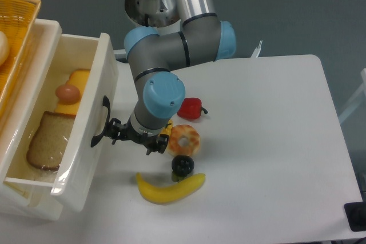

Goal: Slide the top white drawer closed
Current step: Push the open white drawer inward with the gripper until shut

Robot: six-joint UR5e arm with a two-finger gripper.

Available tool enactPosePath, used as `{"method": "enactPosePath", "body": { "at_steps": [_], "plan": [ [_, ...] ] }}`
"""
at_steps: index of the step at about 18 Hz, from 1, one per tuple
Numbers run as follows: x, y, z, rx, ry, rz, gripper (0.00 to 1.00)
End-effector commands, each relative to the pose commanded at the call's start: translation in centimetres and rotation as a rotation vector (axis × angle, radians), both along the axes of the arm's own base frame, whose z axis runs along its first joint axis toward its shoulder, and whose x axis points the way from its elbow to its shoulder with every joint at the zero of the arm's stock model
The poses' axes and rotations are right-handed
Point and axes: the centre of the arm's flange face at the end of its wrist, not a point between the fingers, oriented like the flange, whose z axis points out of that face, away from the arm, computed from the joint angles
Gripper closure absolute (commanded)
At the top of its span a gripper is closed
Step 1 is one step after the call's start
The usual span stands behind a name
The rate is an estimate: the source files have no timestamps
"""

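Observation:
The top white drawer [86, 158] stands pulled out to the right, its inside in full view. Its front panel faces the table and carries a curved black handle [103, 122]. Inside lie a bread slice [48, 141], an egg [67, 91] and a yellow cheese slice [79, 79]. My gripper [135, 138] hangs under the blue wrist, just right of the drawer front, with its left side close to the handle. The fingers are open, but I cannot tell whether they are touching the handle.
A yellow wicker basket [16, 32] sits on top at the far left. On the white table [269, 141] by the gripper lie a red pepper [190, 108], a donut [184, 139], a small black object [182, 166] and a banana [170, 188].

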Motion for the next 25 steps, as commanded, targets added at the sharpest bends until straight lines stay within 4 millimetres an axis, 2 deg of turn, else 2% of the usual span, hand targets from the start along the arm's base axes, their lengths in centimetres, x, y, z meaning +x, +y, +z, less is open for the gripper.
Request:
{"method": "enactPosePath", "body": {
  "at_steps": [2, 4, 10, 16, 25],
  "plan": [
    [0.8, 0.4, 0.3, 0.004, 0.003, -0.014, 0.0],
    [1.6, 0.4, 1.5, 0.019, 0.018, -0.025, 0.0],
    [3.1, 1.1, 1.8, 0.025, 0.026, -0.053, 0.0],
    [4.0, 1.3, 2.7, 0.041, 0.039, -0.074, 0.0],
    [4.8, 1.6, 2.6, 0.045, 0.043, -0.098, 0.0]
  ]
}}
